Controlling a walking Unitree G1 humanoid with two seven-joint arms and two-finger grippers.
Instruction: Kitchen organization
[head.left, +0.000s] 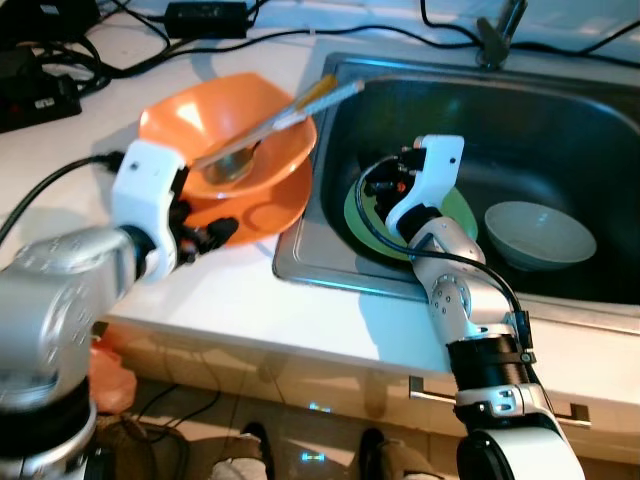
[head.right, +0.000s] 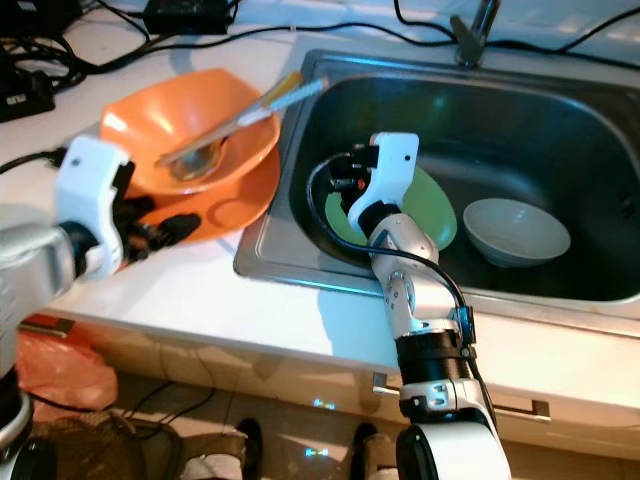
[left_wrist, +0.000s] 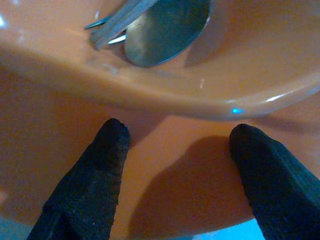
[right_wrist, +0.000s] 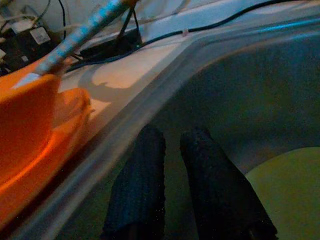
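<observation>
An orange bowl (head.left: 235, 125) sits on an orange plate (head.left: 272, 210) on the white counter, left of the sink. A metal spoon (left_wrist: 165, 30) and a long striped-handled utensil (head.left: 300, 105) lie in the bowl. My left gripper (left_wrist: 175, 137) is open at the plate's near edge, its two fingers spread over the plate just below the bowl's wall. My right gripper (right_wrist: 172, 137) is down in the sink, shut with nothing between its fingers, pointing at the sink's left wall. A green plate (head.right: 435, 215) lies just beneath and beside it.
A white bowl (head.left: 538, 235) rests in the steel sink (head.left: 300, 255), right of the green plate. The faucet (head.left: 497, 35) stands at the sink's back rim. Black cables and a power adapter (head.left: 205, 15) lie along the back of the counter.
</observation>
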